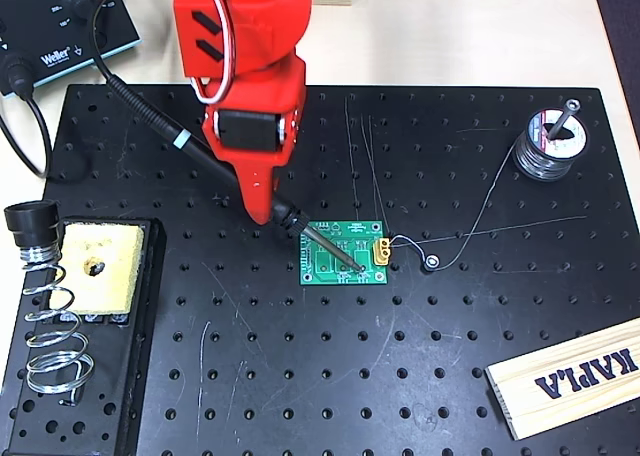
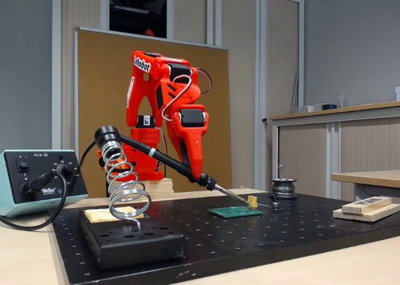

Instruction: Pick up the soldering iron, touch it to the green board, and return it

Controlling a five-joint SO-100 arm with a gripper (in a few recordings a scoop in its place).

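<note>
Soldering iron [image 1: 225,171]: clamped in the red gripper [image 1: 262,211] just above its collar, tip rested on the green board [image 1: 345,253]. Judged light and rigid, though tugged by its cable; best gripped at the slim handle, never the hot tip.

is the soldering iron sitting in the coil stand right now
No, the soldering iron is held by the gripper, its tip over the green board.

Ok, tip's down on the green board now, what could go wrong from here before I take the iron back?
The soldering iron has its tip right beside the yellow connector on the green board; a slip could scorch it. The board looks unfixed on the black perforated board, so dragging may shift it. The iron's cable may tug while the gripper returns to the coil stand.
</note>
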